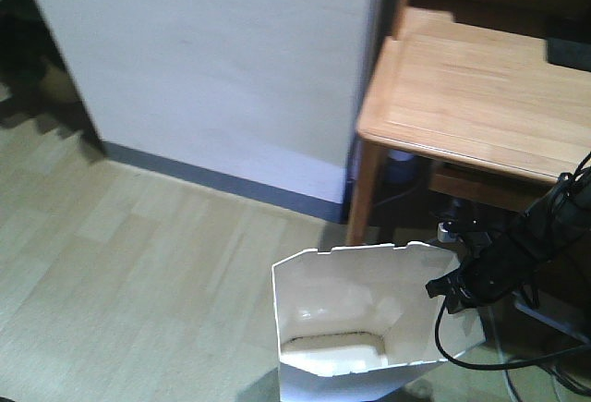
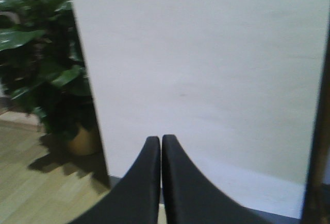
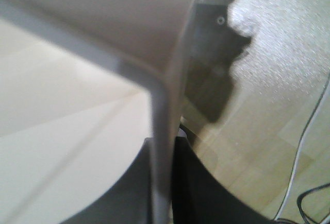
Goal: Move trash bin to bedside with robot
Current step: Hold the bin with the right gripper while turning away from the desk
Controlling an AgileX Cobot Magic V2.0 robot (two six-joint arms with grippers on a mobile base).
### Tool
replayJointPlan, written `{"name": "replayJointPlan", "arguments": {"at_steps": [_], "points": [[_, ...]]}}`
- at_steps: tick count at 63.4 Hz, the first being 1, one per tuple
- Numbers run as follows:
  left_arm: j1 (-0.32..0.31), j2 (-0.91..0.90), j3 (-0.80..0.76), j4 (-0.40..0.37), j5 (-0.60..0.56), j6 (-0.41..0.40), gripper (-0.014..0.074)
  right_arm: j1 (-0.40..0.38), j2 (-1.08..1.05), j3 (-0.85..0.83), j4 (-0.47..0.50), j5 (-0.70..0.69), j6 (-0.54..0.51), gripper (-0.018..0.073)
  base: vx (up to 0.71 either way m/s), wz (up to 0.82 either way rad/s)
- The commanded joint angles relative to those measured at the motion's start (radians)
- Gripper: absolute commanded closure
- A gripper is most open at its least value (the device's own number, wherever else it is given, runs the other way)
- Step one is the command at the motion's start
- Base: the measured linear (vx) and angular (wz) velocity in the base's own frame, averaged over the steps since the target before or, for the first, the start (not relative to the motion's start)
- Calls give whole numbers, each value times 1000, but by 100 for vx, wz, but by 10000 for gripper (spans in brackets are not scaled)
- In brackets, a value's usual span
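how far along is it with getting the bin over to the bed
Done: the right gripper is clamped on the thin rim of the trash bin. In hand: the bin is beside the wooden desk, near a white wall; whether it is lifted is unclear. Left: no bed shows in any view, so the trip to the bedside remains. The left gripper is shut and empty.

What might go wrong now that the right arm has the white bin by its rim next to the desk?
The right tool grips the bin only by one side of its thin rim, so it may tilt or slip free. The desk leg stands close behind; a swing could knock it. The black cable loops beside the bin and might snag.
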Motion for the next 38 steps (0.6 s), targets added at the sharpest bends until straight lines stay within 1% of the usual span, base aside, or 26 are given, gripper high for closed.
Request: {"name": "replayJointPlan", "arguments": {"at_steps": [1, 17, 38], "points": [[0, -4, -21, -5, -72, -4, 603, -1, -75, -9, 26, 130, -5, 568, -7, 61], [0, -4, -21, -5, -72, -4, 603, -1, -75, -9, 26, 130, -5, 568, -4, 57], [0, -4, -21, -5, -72, -4, 603, -1, -75, -9, 26, 130, -5, 568, 4, 46]]}}
